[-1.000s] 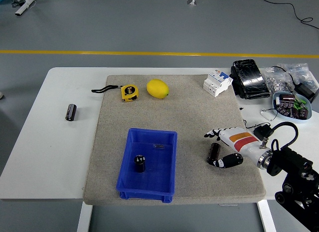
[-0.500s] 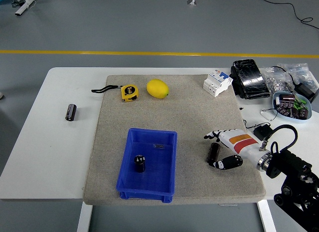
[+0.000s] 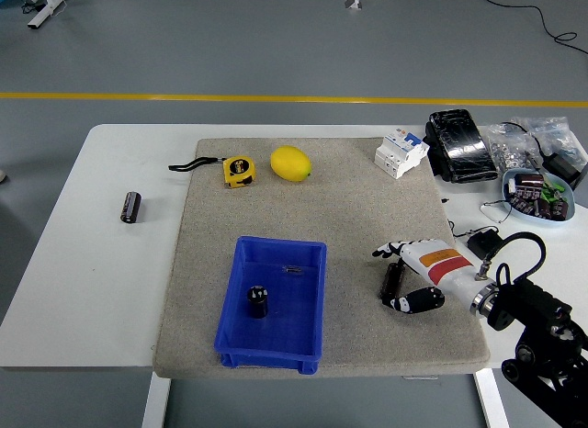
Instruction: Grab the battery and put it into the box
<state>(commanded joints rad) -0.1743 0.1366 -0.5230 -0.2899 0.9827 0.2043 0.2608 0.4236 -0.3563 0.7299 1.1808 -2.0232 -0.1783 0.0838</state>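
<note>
- The right robot hand (image 3: 411,275) lies low on the grey mat (image 3: 367,208), right of the blue box (image 3: 273,304).
- Its fingers (image 3: 390,251) and thumb bracket a dark battery (image 3: 391,283) lying on the mat; whether they actually grip it, I cannot tell.
- Another battery (image 3: 257,301) stands inside the box.
- A third battery (image 3: 130,207) lies far left on the white surface (image 3: 92,263).
- A lemon (image 3: 290,163) and yellow tape measure (image 3: 238,170) sit at the mat's far edge.

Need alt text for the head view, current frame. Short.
The right robot hand lies on the beige mat with its fingers around a black battery, right of a blue box that already holds one battery. A lemon and yellow tape measure sit at the mat's far edge; another battery lies on the white table, left.
</note>
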